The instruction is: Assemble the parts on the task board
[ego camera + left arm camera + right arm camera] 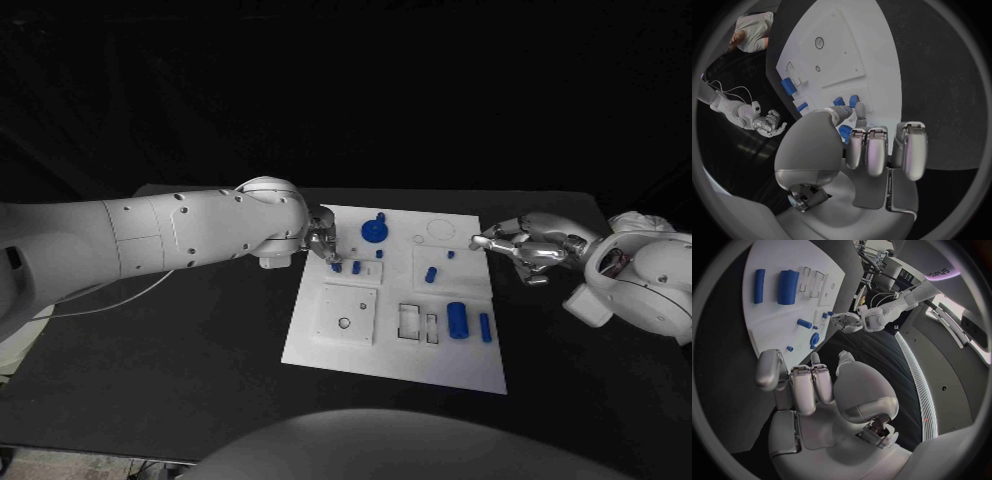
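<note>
On the black desk (173, 370): white task board (375, 350), centre. Left hand (323, 240), at ten o'clock, pinches the left one of two seated blue pegs (346, 267). Right hand (522, 245), at two o'clock, curled, empty. Risk: tilted part jams or knocks the other peg.

tabletop (173, 360): black, lying under the white plate and showing bare on every side
white cable (108, 298): trailing across the tabletop's left part

Task board (353, 340): matt white plate. Parts (457, 320): smooth blue plastic. Left robot hand (873, 150): glossy silver metal. Counter (173, 360): matt black.
</note>
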You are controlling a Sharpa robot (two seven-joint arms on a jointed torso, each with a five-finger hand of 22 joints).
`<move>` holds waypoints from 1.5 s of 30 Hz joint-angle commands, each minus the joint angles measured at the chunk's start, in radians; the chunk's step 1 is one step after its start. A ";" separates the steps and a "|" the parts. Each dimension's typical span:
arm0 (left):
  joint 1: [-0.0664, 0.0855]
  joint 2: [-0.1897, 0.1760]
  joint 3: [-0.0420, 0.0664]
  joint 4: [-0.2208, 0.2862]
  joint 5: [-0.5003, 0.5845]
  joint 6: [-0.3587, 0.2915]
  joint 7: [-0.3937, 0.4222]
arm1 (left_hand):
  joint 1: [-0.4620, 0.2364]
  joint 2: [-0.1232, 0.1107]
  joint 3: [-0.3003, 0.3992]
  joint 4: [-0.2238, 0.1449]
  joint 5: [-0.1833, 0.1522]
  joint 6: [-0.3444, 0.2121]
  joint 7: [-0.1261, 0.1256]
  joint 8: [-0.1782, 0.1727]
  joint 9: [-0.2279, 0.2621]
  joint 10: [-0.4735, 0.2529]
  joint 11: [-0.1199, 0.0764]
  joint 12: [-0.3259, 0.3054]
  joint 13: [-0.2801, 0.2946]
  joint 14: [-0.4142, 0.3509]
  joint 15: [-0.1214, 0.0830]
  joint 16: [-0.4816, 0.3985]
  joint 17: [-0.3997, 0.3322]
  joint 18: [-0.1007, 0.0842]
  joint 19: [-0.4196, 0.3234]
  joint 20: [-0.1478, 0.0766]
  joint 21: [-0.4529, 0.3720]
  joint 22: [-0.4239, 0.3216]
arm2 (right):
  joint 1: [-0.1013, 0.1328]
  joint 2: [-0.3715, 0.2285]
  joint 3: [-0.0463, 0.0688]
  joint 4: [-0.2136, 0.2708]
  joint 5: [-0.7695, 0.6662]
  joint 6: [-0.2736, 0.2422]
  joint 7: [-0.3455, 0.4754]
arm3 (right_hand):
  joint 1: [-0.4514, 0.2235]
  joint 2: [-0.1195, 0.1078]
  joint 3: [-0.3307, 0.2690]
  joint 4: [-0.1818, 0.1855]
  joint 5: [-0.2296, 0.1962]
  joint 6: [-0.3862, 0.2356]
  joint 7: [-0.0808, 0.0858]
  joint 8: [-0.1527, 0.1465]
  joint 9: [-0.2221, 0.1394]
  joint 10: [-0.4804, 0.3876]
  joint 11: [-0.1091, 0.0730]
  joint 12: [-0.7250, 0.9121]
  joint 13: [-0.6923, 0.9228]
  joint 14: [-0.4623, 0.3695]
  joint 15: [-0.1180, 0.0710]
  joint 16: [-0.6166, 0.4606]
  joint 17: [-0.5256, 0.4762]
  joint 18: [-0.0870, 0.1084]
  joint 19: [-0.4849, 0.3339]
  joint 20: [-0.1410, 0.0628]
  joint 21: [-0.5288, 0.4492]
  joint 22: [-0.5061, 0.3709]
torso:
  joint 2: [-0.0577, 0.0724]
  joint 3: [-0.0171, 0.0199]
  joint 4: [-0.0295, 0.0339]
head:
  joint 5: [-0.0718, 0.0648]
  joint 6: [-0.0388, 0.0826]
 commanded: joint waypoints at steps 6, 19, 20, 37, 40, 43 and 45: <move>0.000 0.006 0.000 -0.001 -0.007 -0.005 0.001 | 0.004 0.006 0.047 -0.039 -0.003 -0.001 -0.004 -0.004 -0.001 0.099 0.001 0.006 0.263 0.105 -0.001 0.002 0.263 -0.006 0.078 -0.005 -0.007 0.250 | -0.002 0.001 0.000 0.000 -0.001 0.008 0.007 | 0.010 0.000 0.006 -0.001 0.007 0.004 0.001 -0.006 -0.001 -0.003 -0.005 -0.003 0.137 -0.008 0.002 -0.006 0.114 0.007 -0.007 -0.002 -0.006 0.143 | 0.000 -0.0001 0.0000 | -0.003 0.000; 0.000 0.008 -0.002 -0.006 -0.011 0.016 -0.017 | 0.002 0.006 0.048 -0.039 -0.005 -0.001 -0.003 -0.004 -0.001 0.099 0.001 0.006 0.263 0.105 0.000 0.002 0.263 -0.005 0.076 -0.005 -0.010 0.248 | -0.002 0.002 0.000 -0.001 -0.001 0.009 0.007 | 0.012 -0.001 0.006 -0.002 0.007 0.004 0.001 -0.006 -0.002 -0.003 -0.005 -0.003 0.137 -0.008 0.002 -0.005 0.114 0.007 -0.007 -0.002 -0.006 0.143 | 0.000 -0.0003 0.0006 | -0.002 0.000; 0.000 0.008 -0.002 -0.007 -0.012 0.015 -0.018 | 0.002 0.006 0.048 -0.039 -0.005 -0.001 -0.003 -0.004 -0.001 0.099 0.001 0.006 0.263 0.105 0.000 0.002 0.263 -0.005 0.076 -0.005 -0.010 0.248 | -0.002 0.002 0.000 -0.001 -0.001 0.008 0.007 | 0.013 -0.001 0.006 -0.002 0.008 0.004 0.001 -0.006 -0.002 -0.003 -0.005 -0.003 0.137 -0.008 0.002 -0.006 0.114 0.007 -0.007 -0.002 -0.007 0.143 | 0.000 -0.0001 0.0006 | -0.002 0.000; -0.001 0.018 -0.003 -0.010 -0.022 -0.009 -0.006 | 0.000 0.007 0.049 -0.039 -0.006 -0.003 -0.002 -0.005 -0.001 0.099 0.002 0.006 0.263 0.105 0.000 0.002 0.263 -0.005 0.075 -0.005 -0.011 0.248 | -0.003 0.003 0.000 0.000 -0.001 0.006 0.010 | 0.014 -0.002 0.007 -0.003 0.008 0.003 0.001 -0.006 -0.002 -0.004 -0.005 -0.003 0.137 -0.008 0.002 -0.006 0.114 0.007 -0.008 -0.002 -0.007 0.143 | 0.001 -0.0003 0.0001 | -0.002 0.000; -0.001 0.018 -0.003 -0.010 -0.022 -0.019 -0.001 | 0.000 0.009 0.050 -0.040 -0.006 -0.004 -0.002 -0.006 -0.001 0.099 0.002 0.006 0.263 0.105 0.001 0.002 0.263 -0.005 0.074 -0.005 -0.011 0.247 | -0.003 0.002 0.000 -0.001 -0.001 0.005 0.010 | 0.014 -0.002 0.007 -0.003 0.008 0.003 0.001 -0.006 -0.002 -0.004 -0.005 -0.003 0.137 -0.008 0.002 -0.006 0.114 0.007 -0.008 -0.002 -0.007 0.143 | 0.001 -0.0002 0.0003 | -0.003 0.000; -0.001 0.017 -0.003 -0.007 -0.021 -0.031 0.003 | 0.000 0.009 0.050 -0.040 -0.006 -0.004 -0.002 -0.006 -0.001 0.099 0.002 0.006 0.263 0.105 0.001 0.002 0.263 -0.005 0.074 -0.005 -0.011 0.247 | -0.003 0.002 0.000 -0.002 -0.001 0.004 0.010 | 0.015 -0.003 0.007 -0.003 0.009 0.003 0.001 -0.006 -0.002 -0.004 -0.005 -0.003 0.137 -0.009 0.002 -0.006 0.113 0.007 -0.009 -0.002 -0.008 0.142 | 0.000 -0.0003 0.0003 | -0.003 0.000; -0.001 0.016 -0.003 -0.005 -0.021 -0.038 0.005 | 0.000 0.009 0.050 -0.040 -0.005 -0.004 -0.002 -0.006 -0.001 0.099 0.002 0.006 0.263 0.105 0.001 0.002 0.263 -0.005 0.074 -0.005 -0.011 0.248 | -0.003 0.002 0.000 -0.002 -0.001 0.003 0.010 | 0.015 -0.003 0.007 -0.003 0.009 0.003 0.001 -0.006 -0.002 -0.004 -0.005 -0.003 0.137 -0.009 0.002 -0.006 0.113 0.007 -0.009 -0.002 -0.008 0.142 | 0.000 -0.0004 0.0007 | -0.003 0.000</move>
